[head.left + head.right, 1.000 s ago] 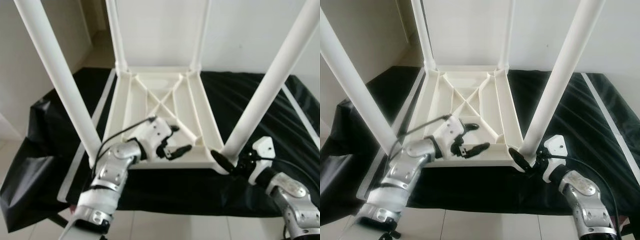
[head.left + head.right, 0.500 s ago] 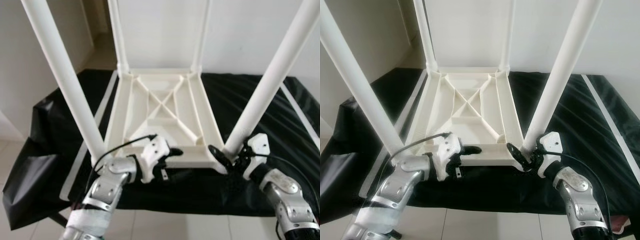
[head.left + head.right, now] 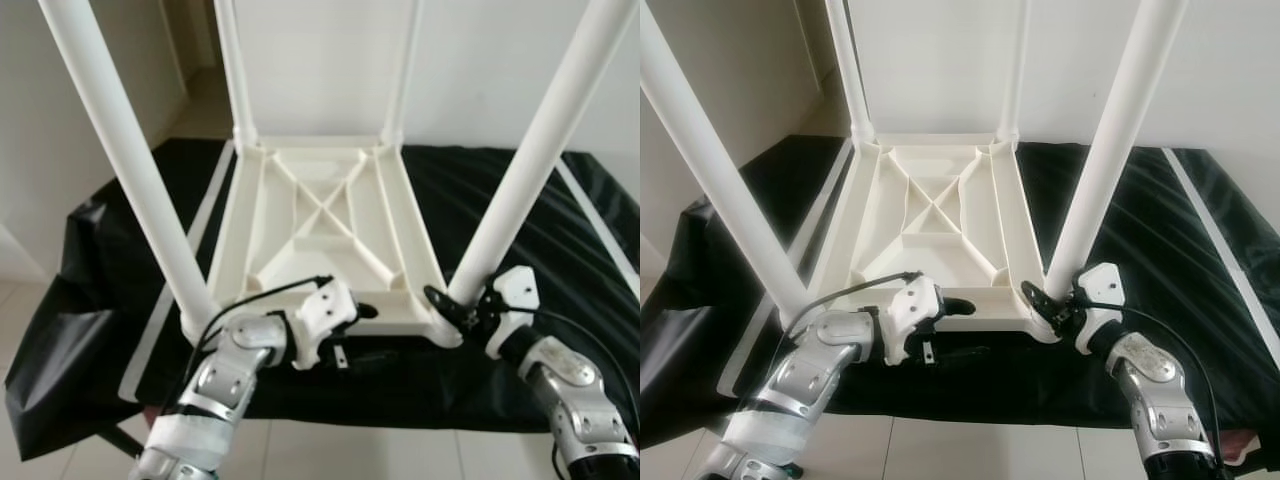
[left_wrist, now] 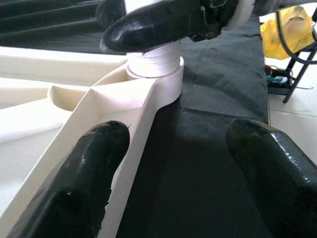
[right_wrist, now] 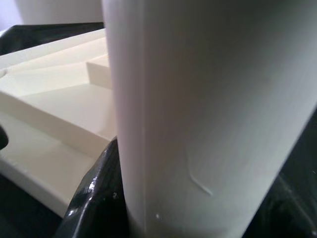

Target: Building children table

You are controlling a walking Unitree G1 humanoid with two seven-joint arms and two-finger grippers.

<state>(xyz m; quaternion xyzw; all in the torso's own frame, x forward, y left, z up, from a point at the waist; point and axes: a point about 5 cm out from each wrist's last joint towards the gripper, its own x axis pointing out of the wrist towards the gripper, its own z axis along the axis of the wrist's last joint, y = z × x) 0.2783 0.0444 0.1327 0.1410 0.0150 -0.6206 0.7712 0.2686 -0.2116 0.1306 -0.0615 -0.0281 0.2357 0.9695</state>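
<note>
Left gripper: left gripper (image 3: 350, 335) sits at the near edge of the table, fingers spread wide; one finger (image 4: 84, 183) lies over the white rim, the other (image 4: 277, 173) over the black cloth; it grasps nothing.
Right gripper: right gripper (image 3: 1048, 303) is closed around the base of the near right leg (image 3: 535, 160), one black finger (image 5: 96, 203) pressed against the white tube.
Table: white plastic children's table (image 3: 320, 220) lies upside down, ribbed underside up with a cross brace in the middle, four round white legs standing up from the corners.
Near left leg: near left leg (image 3: 125, 165) rises just beside the left arm, apart from that gripper.
Writing: no readable brand or label on the plastic or the arms.
Surface: black cloth (image 3: 560, 230) covers a low platform under the table, hanging crumpled at the left.
Room: pale floor tiles (image 3: 330, 450) in front, white walls (image 3: 500, 70) behind.
Clutter: yellow object (image 4: 293, 25) and black frame on the floor beyond the cloth.
</note>
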